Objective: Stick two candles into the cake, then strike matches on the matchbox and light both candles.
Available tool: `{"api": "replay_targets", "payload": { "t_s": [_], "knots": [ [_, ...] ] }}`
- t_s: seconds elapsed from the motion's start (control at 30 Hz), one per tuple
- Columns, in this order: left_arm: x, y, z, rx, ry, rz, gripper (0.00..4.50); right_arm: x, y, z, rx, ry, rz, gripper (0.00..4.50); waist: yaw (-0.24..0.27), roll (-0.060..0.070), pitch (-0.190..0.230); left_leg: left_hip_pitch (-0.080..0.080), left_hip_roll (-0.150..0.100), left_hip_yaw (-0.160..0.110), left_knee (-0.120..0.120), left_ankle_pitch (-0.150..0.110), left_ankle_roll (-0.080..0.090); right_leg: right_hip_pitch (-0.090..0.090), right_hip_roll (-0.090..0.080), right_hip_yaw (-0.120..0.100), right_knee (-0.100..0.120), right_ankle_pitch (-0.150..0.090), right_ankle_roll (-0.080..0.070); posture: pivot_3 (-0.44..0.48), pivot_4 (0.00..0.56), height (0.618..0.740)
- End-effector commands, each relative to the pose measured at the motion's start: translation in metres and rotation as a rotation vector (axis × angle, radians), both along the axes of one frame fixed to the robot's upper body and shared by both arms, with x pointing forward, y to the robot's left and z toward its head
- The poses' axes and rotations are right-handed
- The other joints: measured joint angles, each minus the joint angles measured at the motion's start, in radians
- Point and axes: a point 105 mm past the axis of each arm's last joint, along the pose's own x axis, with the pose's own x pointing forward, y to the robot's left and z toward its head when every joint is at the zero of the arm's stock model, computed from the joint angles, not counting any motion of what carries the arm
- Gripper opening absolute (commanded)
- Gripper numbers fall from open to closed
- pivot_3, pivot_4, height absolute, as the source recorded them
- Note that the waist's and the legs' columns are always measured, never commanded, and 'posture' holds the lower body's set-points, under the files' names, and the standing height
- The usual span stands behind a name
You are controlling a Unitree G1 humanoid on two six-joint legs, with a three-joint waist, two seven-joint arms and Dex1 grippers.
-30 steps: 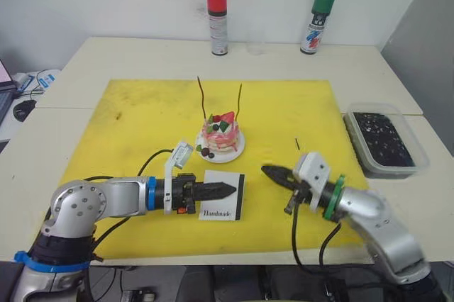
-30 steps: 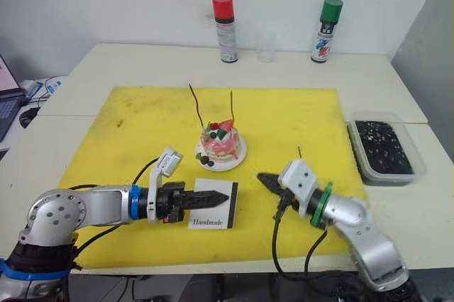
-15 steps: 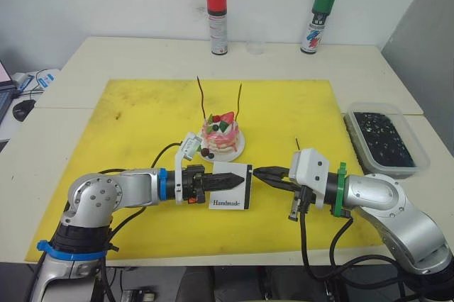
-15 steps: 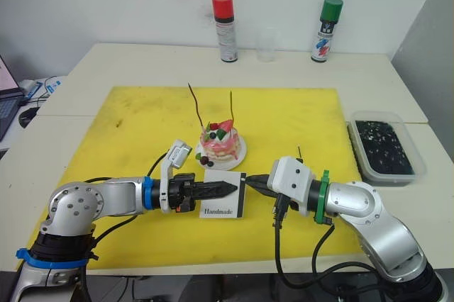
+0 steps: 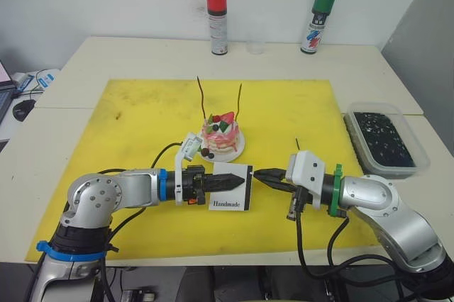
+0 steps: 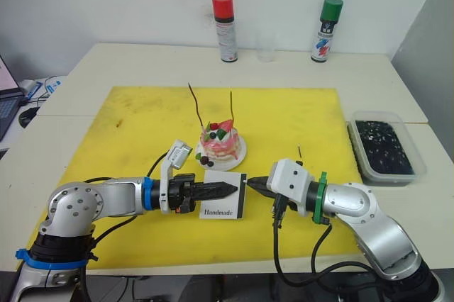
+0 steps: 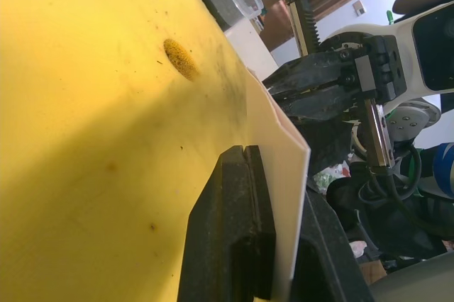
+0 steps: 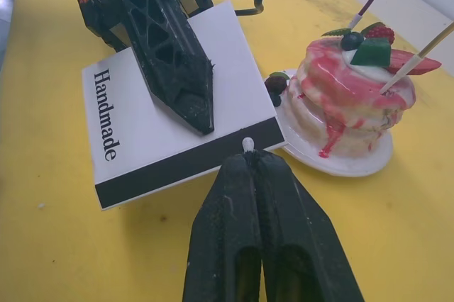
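White cardboard, flat and square-edged, the matchbox (image 5: 231, 186) sits just in front of the cake (image 5: 220, 135), pinched in the left hand (image 5: 241, 181). The right hand (image 8: 246, 160) is clenched on a pale-tipped match (image 8: 247, 144) at the box's dark strip. Two thin wavy candles (image 5: 202, 98) stand in the cake.

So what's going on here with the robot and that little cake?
The robot is about to strike a match. Its left gripper holds the white matchbox raised off the yellow mat, while its right gripper, shut on a match, puts the match's pale head at the box's dark striking strip. Both candles already stand unlit in the cake, and a second match lies on the mat.
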Motion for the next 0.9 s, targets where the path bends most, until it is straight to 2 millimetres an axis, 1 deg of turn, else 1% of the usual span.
{"api": "replay_targets", "payload": {
  "t_s": [0.03,0.17,0.3,0.43,0.5,0.57,0.63,0.77,0.83,0.9],
  "knots": [
    [-0.005,-0.001,0.01,-0.02,-0.044,-0.026,0.0,-0.001,0.003,0.007,0.004,-0.046,0.012,0.03,0.0,0.0,0.0,0.0,0.0,0.0,0.0,0.0,0.0,0.0,0.0,0.0,0.0,0.0,0.0,0.0,0.15,0.74],
    [-0.007,-0.001,0.01,-0.019,-0.045,-0.034,0.0,0.0,0.005,0.005,-0.007,-0.048,0.011,0.03,0.0,0.0,0.0,0.0,0.0,0.0,0.0,0.0,0.0,0.0,0.0,0.0,0.0,0.0,0.0,0.0,0.15,0.74],
    [-0.014,-0.003,0.011,-0.01,-0.054,-0.074,0.0,0.008,0.006,0.004,-0.013,-0.061,-0.038,0.03,0.0,0.0,0.0,0.0,0.0,0.0,0.0,0.0,0.0,0.0,0.0,0.0,0.0,0.0,0.0,0.0,0.15,0.74],
    [-0.023,-0.004,0.01,0.012,-0.071,-0.11,0.0,0.036,-0.002,0.02,0.055,-0.102,-0.214,0.03,-0.002,0.0,0.0,0.0,0.0,0.0,0.0,0.0,0.0,0.0,0.0,0.0,0.0,0.0,0.0,0.0,0.15,0.74],
    [-0.027,0.0,0.006,0.039,-0.07,-0.105,0.0,0.044,-0.009,0.034,0.089,-0.132,-0.267,0.03,-0.001,0.0,0.0,0.0,0.0,0.001,0.001,0.0,0.0,0.0,0.0,0.001,0.0,0.002,-0.002,0.0,0.15,0.74],
    [-0.03,0.008,0.002,0.055,-0.055,-0.078,0.0,0.045,-0.012,0.049,0.129,-0.157,-0.28,0.03,-0.001,0.0,0.0,0.0,0.0,0.001,0.0,0.0,0.0,0.0,0.0,0.001,0.0,0.003,-0.004,0.0,0.15,0.74],
    [-0.032,0.012,-0.001,0.064,-0.05,-0.061,0.0,0.042,-0.009,0.061,0.162,-0.18,-0.253,0.03,-0.002,0.0,0.0,0.0,0.0,0.0,0.0,0.0,0.0,0.0,0.0,0.0,0.0,0.003,-0.004,0.0,0.15,0.74],
    [-0.035,0.019,-0.007,0.075,-0.034,-0.028,0.0,0.024,0.016,0.08,0.139,-0.224,-0.064,0.03,-0.003,0.0,0.0,0.0,0.001,0.0,0.0,0.0,0.0,-0.001,0.0,0.0,0.0,0.002,-0.005,0.0,0.15,0.74],
    [-0.037,0.02,-0.009,0.082,-0.028,-0.026,0.0,0.019,0.028,0.089,0.125,-0.235,0.009,0.03,-0.003,0.0,0.0,0.0,0.001,0.001,0.0,0.0,0.0,-0.001,0.0,0.0,0.0,0.003,-0.005,0.0,0.15,0.74],
    [-0.04,0.02,-0.011,0.086,-0.023,-0.028,0.0,0.021,0.04,0.104,0.128,-0.281,0.054,0.03,-0.003,0.0,0.0,0.0,0.001,0.0,0.0,0.0,0.0,-0.001,0.0,0.0,0.0,0.003,-0.005,0.0,0.15,0.74]
  ]
}}
